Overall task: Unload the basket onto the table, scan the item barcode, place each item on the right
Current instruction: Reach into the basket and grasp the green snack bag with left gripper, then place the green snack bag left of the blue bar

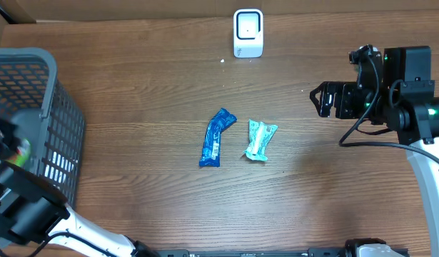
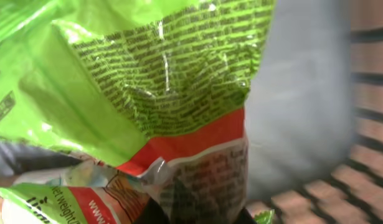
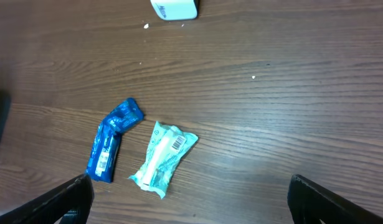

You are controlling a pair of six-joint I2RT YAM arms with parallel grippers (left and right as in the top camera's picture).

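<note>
Well off to the robot's left of the white barcode scanner (image 1: pixel 248 32), the left arm is reaching down into the grey wire basket (image 1: pixel 62 121). Its left fingers (image 2: pixel 155 215) are pressed together and, as far as the close view shows, pinching the crinkled lower edge of a green snack packet (image 2: pixel 147 81) with a red band and fine print. That packet is sitting inside the basket, far from the scanner, and no barcode is showing on the face turned to the wrist camera. In front of the scanner, near the middle of the table (image 1: pixel 133 86), a blue packet (image 1: pixel 217 138) and a pale teal packet (image 1: pixel 260 140) are lying side by side, just apart. To the scanner's other side the right fingers (image 3: pixel 66 196) are hanging spread wide above the table, holding nothing. The risk I am seeing is the thin hold: glossy film caught only at an edge may be sliding out during the lift, or the packet may be snagging on the basket wall. The code may also be ending up turned away from the scanner window, since the bag is hanging loosely and twisting easily.
</note>
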